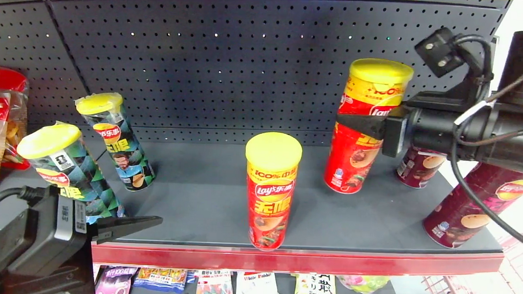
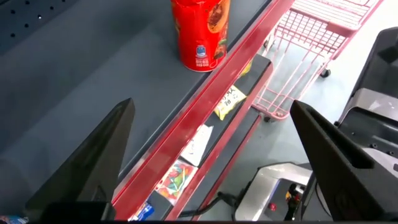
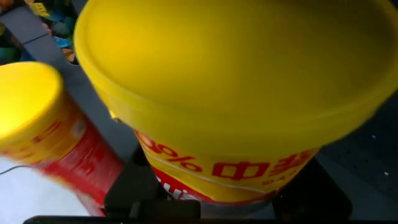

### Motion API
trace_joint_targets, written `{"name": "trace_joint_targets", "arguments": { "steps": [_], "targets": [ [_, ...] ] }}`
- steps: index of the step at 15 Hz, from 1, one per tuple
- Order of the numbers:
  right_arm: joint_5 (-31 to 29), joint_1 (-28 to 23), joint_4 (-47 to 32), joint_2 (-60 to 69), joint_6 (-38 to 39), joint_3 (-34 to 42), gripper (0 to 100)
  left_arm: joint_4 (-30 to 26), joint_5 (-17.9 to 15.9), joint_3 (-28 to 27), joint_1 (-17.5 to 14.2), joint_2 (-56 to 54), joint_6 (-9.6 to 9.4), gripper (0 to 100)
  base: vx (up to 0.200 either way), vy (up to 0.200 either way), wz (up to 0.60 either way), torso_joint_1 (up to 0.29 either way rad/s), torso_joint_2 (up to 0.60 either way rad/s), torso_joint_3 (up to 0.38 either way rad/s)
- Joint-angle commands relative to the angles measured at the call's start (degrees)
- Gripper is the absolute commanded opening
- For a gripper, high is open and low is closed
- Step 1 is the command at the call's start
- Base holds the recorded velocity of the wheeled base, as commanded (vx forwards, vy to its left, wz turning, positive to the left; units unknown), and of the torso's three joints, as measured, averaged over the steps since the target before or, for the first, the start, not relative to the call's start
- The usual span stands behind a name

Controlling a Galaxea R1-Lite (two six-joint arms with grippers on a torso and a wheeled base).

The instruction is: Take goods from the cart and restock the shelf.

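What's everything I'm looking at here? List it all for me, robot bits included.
Red cans: 2, red with yellow lids; one at the shelf's front middle, one held tilted, further right.
Green cans: 2, green-black with yellow lids; shelf's left.
Maroon cans: 2, dark red; shelf's right end.
Snack packets: several, mixed colours; below the shelf.
Shelf: 1, grey with red front edge.
Cart: 1, pink wire; on the floor beside the shelf.
Left gripper: 1, black, open; at the shelf's front left.
Right gripper: 1, black; shut on a red can.
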State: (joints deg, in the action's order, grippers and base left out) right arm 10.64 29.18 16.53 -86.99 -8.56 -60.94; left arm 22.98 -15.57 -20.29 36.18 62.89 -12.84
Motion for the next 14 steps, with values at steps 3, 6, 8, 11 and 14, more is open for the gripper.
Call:
{"name": "trace_joint_targets", "arguments": {
  "steps": [3, 6, 8, 11, 14],
  "targets": [
    [0.34, 0.08, 0.52, -11.27, -0.06, -7.97, 0, 0.14, 0.10, 2.62, -0.06, -0.66, 0.00, 100, 0.000, 0.000, 0.00, 0.000, 0.00, 0.000],
    [0.70, 0.52, 0.52, -14.70, 0.03, -10.69, 0, 0.05, 0.89, 5.17, -0.06, -2.77, 0.09, 100, 0.000, 0.000, 0.00, 0.000, 0.00, 0.000],
    [1.05, 1.49, 1.84, -16.63, 0.30, -11.48, 0, 0.05, 1.07, 6.75, -0.23, -3.92, 0.09, 100, 0.000, 0.000, 0.00, 0.000, 0.00, 0.000],
    [1.05, 2.63, 7.73, -20.41, 0.47, -11.74, 0, 0.05, 2.12, 8.60, -0.32, -6.03, 0.44, 100, 0.000, 0.000, 0.00, 0.000, 0.00, 0.000],
    [0.96, 4.04, 7.90, -21.11, 0.56, -11.66, 0, -0.04, 2.47, 10.35, -0.85, -8.14, 0.71, 100, 0.000, 0.000, 0.00, 0.000, 0.00, 0.000]
  ]
}}
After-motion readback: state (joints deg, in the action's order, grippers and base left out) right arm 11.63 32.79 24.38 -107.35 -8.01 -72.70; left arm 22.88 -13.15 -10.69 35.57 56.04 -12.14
